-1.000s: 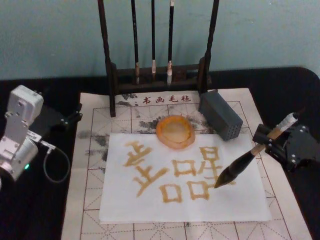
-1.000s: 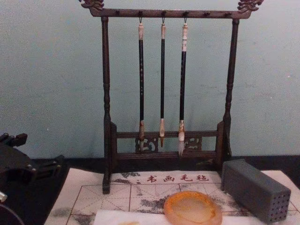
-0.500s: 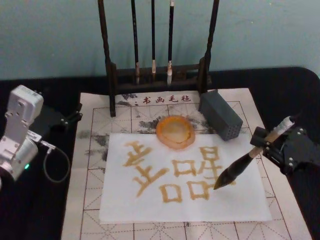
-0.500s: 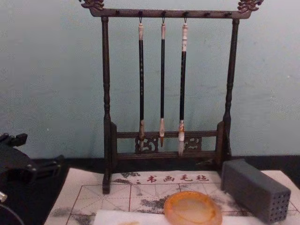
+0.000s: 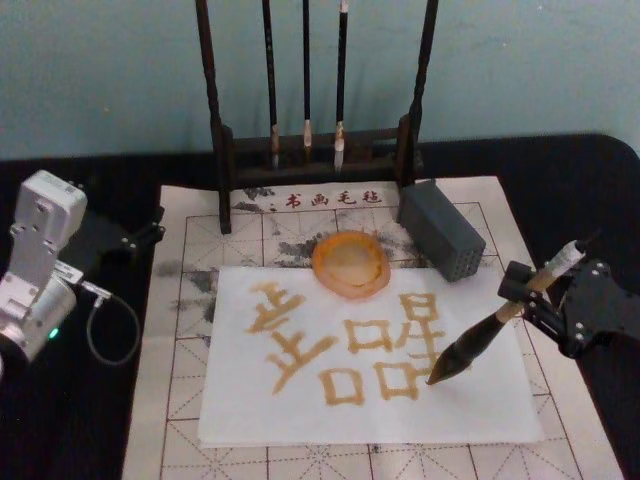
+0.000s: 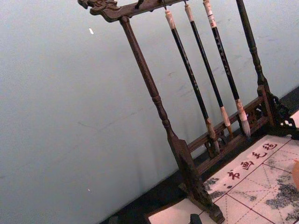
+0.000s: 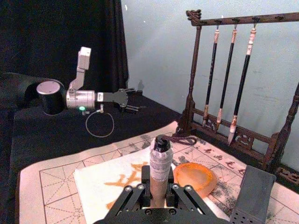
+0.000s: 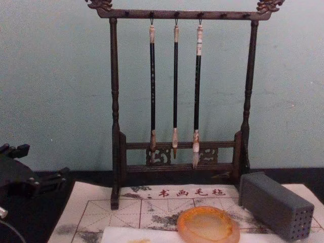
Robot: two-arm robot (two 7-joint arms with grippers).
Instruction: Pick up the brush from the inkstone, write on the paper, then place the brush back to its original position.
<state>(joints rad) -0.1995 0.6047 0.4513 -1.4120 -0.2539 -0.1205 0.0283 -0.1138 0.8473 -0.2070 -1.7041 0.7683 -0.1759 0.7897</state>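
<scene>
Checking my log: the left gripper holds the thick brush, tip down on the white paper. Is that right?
No: the right gripper holds the thick brush, tip down on the white paper, as the head view shows. The left gripper idles beside the mat.

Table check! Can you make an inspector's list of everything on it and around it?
Surface: black table with a beige felt mat on it.
Job's things: brush slanted, tip at the paper beside amber characters; inkstone at the paper's far edge.
Clutter: grey block; brush rack with three thin brushes.
Grippers: right gripper, fingers shut on the brush; left gripper parked left of the mat.
Cables: looped cable by the left arm.
Surroundings: pale teal wall.
</scene>
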